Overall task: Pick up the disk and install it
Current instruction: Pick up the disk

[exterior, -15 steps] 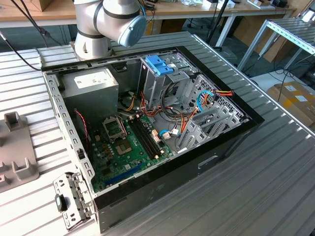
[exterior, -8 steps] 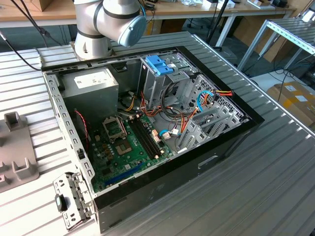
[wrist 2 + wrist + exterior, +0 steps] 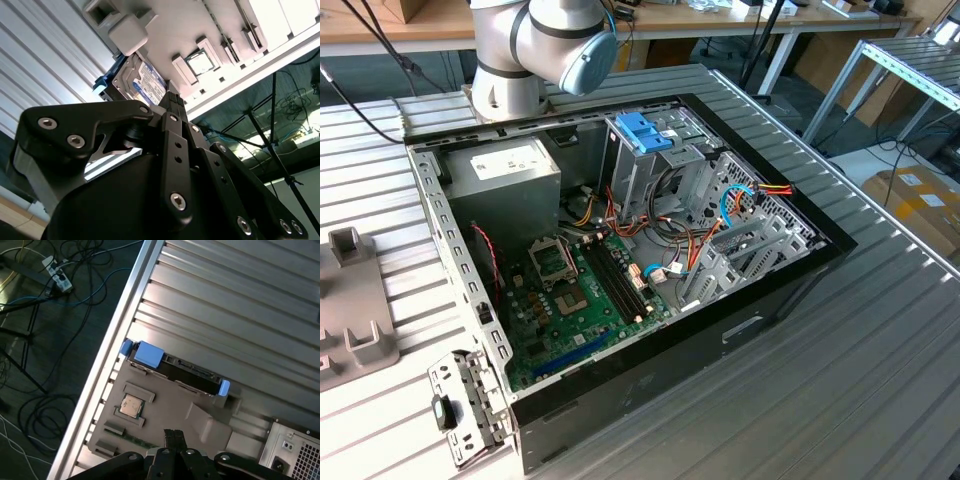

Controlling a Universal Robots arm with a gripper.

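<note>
I am hovering my gripper (image 3: 173,434) over the grey holder (image 3: 165,412) on the ribbed table (image 3: 240,300), its fingers pressed together and gripping nothing. The disk (image 3: 175,369) is standing on edge in a slot of that holder, close ahead of the gripper. In the exterior view the open computer case (image 3: 740,330) is lying on the table.

The disk (image 3: 187,372) — dark body, light blue carrier tabs at both ends — stands on edge against a grey holder (image 3: 165,412) on the ribbed bench (image 3: 240,300), its labelled face (image 3: 145,80) showing in the second wrist view.
</note>
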